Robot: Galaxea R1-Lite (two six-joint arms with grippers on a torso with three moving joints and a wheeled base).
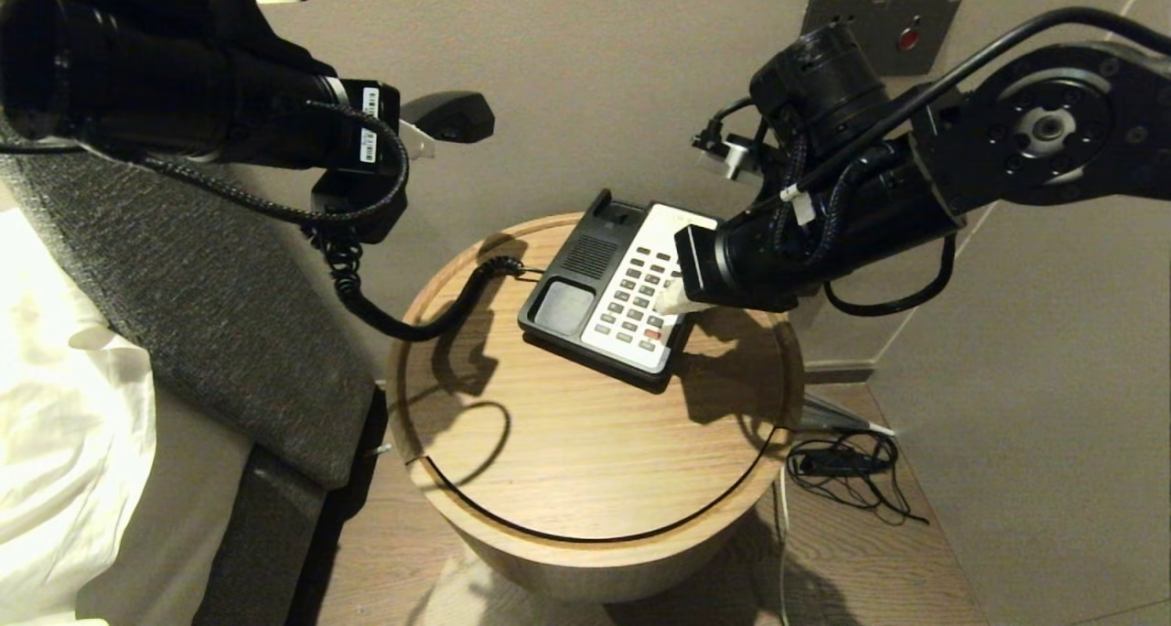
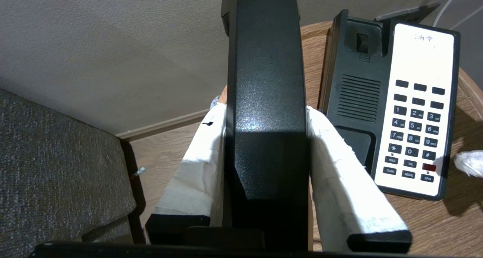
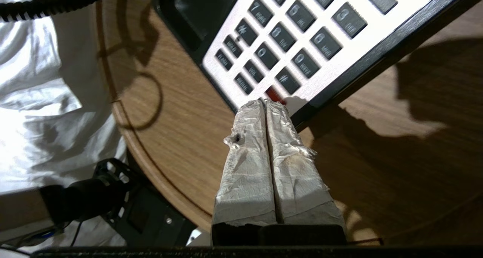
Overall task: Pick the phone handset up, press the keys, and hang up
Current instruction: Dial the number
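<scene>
While the left tool (image 2: 266, 175) hangs off the round wooden surface's (image 1: 567, 443) left edge with its taped fingers (image 2: 339, 182) clamped on the phone handset (image 2: 266, 99), the right tool (image 3: 266, 103) has its taped fingers pressed together into one blunt point at the near right corner of the keys (image 3: 286, 35); in the right wrist view that point sits at the red button (image 3: 272, 94), whether touching it or just above I cannot tell; the digit rows lie straight ahead of the tip, up the white faceplate, so the right arm is the one placed for pressing; the phone base (image 1: 572, 283) has its long axis running diagonally, from the near side of the surface toward the wall; the handset is well apart from its empty cradle (image 2: 354, 137), up and to the left, its long axis running straight out between the fingers and roughly parallel to the base in the left wrist view; the coiled cord (image 1: 402, 319) droops from it to the base's left side; hanging up, I judge, means carrying it right and down, ends matched to the cradle.
</scene>
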